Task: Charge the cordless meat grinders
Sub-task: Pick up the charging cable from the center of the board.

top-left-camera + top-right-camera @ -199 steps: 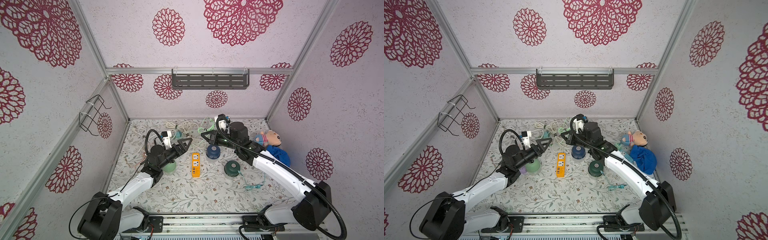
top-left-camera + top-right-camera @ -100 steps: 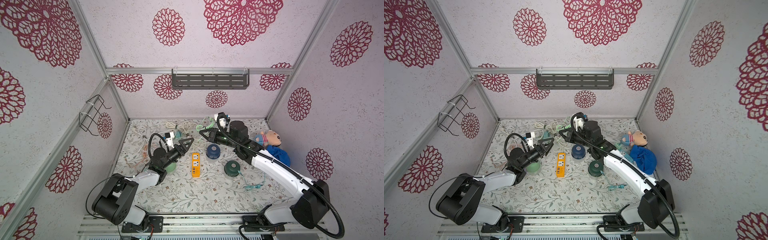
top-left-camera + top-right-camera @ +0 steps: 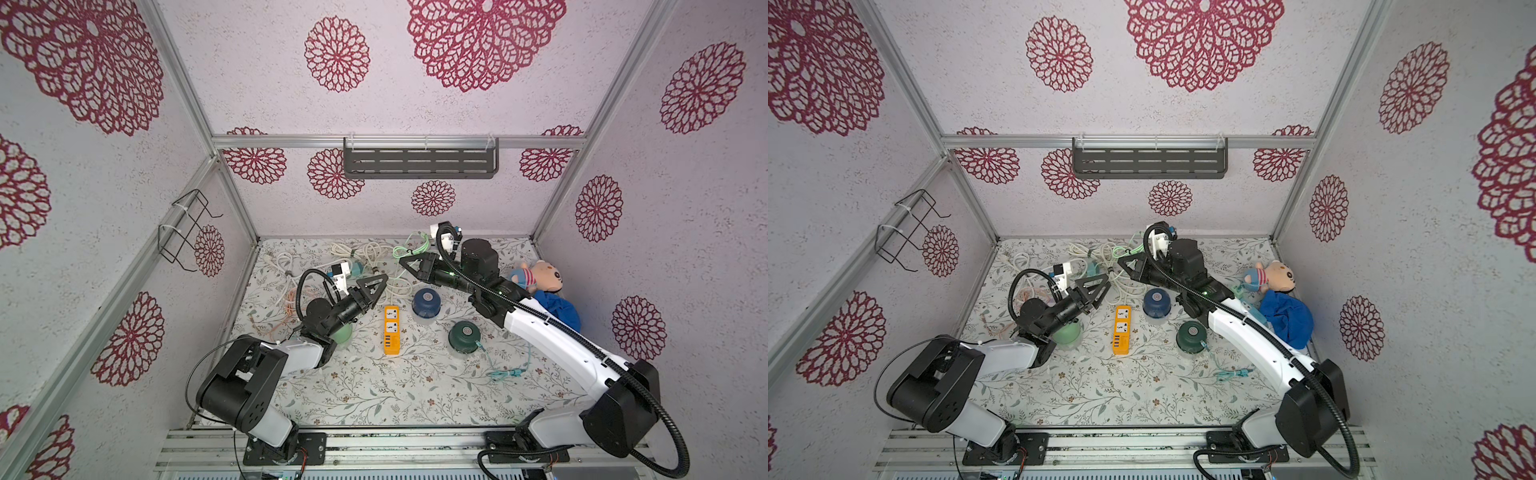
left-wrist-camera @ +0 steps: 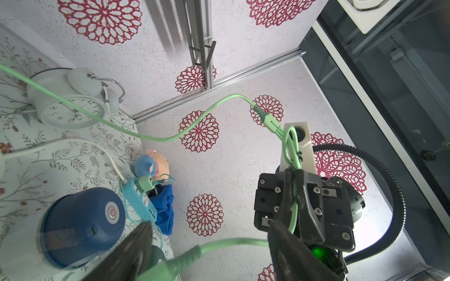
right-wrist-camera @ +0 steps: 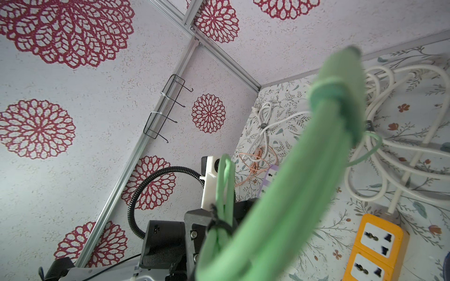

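Left wrist view. Clamps cable [image 4: 146,137] in right fingers [image 4: 310,209]; straddles plug [image 4: 175,264], 1 o'clock of mint grinder [image 3: 345,334], left fingers [image 4: 131,253] apart; needs centred closure.

Lab booth: aluminium frame [image 3: 291,142], mounting rail [image 3: 415,446].

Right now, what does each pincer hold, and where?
The right pincer grips the mint-green charging cable on its looped cord, behind the plug; the left pincer holds nothing.

My top views looked down from high over the near edge, sharing the whole table [image 3: 374,395]. Left wrist faced right, close on the navy blue grinder [image 4: 82,226]; right wrist faced left, green cable [image 5: 280,194] against it.
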`<action>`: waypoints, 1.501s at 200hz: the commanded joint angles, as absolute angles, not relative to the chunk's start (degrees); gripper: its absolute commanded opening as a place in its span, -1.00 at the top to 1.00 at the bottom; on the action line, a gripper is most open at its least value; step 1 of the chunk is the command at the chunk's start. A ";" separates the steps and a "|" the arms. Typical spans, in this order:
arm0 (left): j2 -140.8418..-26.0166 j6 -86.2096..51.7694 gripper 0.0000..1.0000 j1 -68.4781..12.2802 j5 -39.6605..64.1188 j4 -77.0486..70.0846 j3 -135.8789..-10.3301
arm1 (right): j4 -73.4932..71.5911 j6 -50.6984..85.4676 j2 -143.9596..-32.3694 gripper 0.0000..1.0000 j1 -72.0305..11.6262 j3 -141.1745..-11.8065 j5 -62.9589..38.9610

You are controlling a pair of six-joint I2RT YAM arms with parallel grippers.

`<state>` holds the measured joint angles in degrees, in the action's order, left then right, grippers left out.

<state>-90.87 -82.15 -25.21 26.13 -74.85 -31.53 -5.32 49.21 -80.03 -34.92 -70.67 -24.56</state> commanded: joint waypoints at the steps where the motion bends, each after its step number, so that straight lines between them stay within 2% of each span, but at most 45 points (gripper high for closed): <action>1: -91.80 -85.27 -0.45 -24.96 27.42 -81.32 -32.01 | -7.89 49.75 -78.16 1.00 -33.86 -70.95 -25.44; 40: -90.65 -84.94 -0.28 -24.96 26.48 -81.30 -30.25 | -7.87 49.81 -76.71 1.00 -32.53 -68.94 -25.50; 116: -87.94 -83.18 -0.17 -24.93 26.28 -77.29 -29.65 | -7.99 50.18 -74.89 1.00 -31.23 -67.08 -26.12; 134: -87.66 -82.56 -0.24 -24.91 26.41 -75.37 -29.79 | -8.12 50.36 -74.63 1.00 -31.20 -67.06 -26.36; 153: -87.09 -81.95 -0.42 -24.90 26.30 -72.48 -29.46 | -8.35 50.62 -74.48 1.00 -31.20 -67.15 -26.48; 173: -84.74 -80.39 -0.53 -24.79 24.98 -68.49 -27.69 | -8.26 50.62 -74.20 1.00 -31.11 -67.24 -26.74; 217: -76.49 -74.77 -0.67 -24.45 22.66 -55.67 -25.78 | -8.29 50.97 -73.55 1.00 -31.11 -66.73 -27.11; 253: -76.09 -75.56 -0.68 -24.02 23.92 -57.08 -26.54 | -11.15 53.19 -73.73 1.00 -31.14 -65.55 -28.21; 300: -80.96 -78.63 -0.56 -23.91 26.37 -62.11 -28.55 | -14.15 55.66 -73.57 1.00 -31.11 -63.91 -29.19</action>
